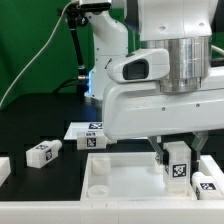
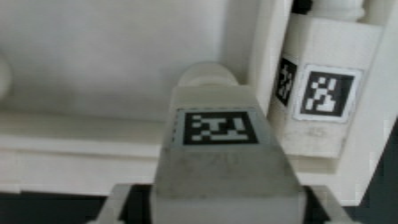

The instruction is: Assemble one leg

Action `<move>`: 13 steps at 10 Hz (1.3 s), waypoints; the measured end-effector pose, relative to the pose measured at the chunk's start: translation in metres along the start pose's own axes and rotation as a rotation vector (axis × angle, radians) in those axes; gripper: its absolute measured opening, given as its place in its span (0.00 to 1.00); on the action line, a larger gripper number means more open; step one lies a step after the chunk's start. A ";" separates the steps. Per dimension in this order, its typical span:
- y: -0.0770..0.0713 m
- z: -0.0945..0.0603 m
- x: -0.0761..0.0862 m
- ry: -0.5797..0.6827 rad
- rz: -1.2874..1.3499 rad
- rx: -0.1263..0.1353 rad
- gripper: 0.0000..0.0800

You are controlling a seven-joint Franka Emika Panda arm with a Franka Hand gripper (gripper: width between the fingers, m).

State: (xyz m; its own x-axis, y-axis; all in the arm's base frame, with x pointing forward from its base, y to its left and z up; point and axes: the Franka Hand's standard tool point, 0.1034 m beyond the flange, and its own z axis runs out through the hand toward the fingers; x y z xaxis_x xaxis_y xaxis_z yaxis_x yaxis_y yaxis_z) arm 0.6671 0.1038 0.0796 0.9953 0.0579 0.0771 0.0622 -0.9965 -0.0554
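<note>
My gripper point(image 1: 168, 152) is shut on a leg point(image 1: 178, 166), a stubby white block with a black-and-white tag, and holds it upright over the right end of the large white tray-like piece point(image 1: 125, 182). In the wrist view the held leg point(image 2: 221, 140) sticks out from between the fingers point(image 2: 135, 202), tag facing the camera, above the tray piece point(image 2: 71, 115). A second leg point(image 2: 320, 88) lies just past the tray's edge on the black table; it also shows in the exterior view point(image 1: 208, 181).
More legs lie on the black table: one on the exterior view's left point(image 1: 42, 153) and one near the middle point(image 1: 96, 140). The marker board point(image 1: 82, 129) lies behind them.
</note>
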 end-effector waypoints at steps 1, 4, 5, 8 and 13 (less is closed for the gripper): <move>-0.003 0.001 0.001 0.002 0.146 0.010 0.36; -0.001 0.002 0.000 -0.007 0.516 0.027 0.36; -0.001 0.002 -0.001 -0.018 0.659 0.036 0.36; -0.001 0.002 -0.004 -0.036 1.005 0.030 0.36; 0.000 -0.002 -0.003 -0.030 0.749 0.022 0.78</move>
State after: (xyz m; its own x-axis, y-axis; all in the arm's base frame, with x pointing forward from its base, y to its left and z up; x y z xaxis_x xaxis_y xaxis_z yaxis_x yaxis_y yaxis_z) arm 0.6640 0.1040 0.0817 0.7734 -0.6337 -0.0168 -0.6318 -0.7683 -0.1024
